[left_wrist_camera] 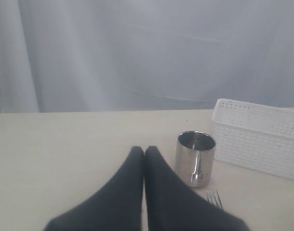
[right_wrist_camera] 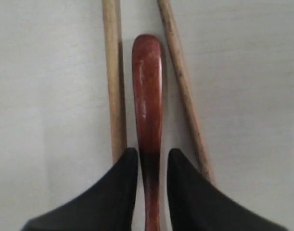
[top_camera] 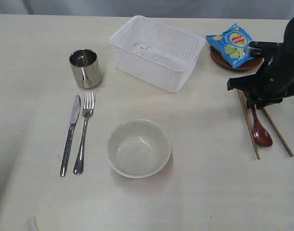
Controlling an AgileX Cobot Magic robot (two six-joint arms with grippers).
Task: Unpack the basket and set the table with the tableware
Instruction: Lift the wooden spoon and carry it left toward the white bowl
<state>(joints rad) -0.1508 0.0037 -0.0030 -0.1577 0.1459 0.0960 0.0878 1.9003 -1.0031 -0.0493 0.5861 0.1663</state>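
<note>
The white basket (top_camera: 156, 53) stands empty at the back of the table (top_camera: 209, 192). Left of it is the steel cup (top_camera: 85, 67), with the knife (top_camera: 70, 134) and fork (top_camera: 84, 134) below it and the pale bowl (top_camera: 110, 144) in the middle. My right gripper (top_camera: 261, 100) is low over the reddish-brown spoon (top_camera: 261, 132), which lies between two chopsticks (top_camera: 249, 130). In the right wrist view the gripper (right_wrist_camera: 152, 154) is open, its fingers astride the spoon's handle (right_wrist_camera: 147, 86). My left gripper (left_wrist_camera: 144, 150) is shut and empty, well above the table.
A blue crisp packet (top_camera: 232, 44) lies on the small brown plate (top_camera: 248, 65) at the back right, just behind my right arm. The basket (left_wrist_camera: 257, 134) and fork tines (left_wrist_camera: 214, 197) also show in the left wrist view.
</note>
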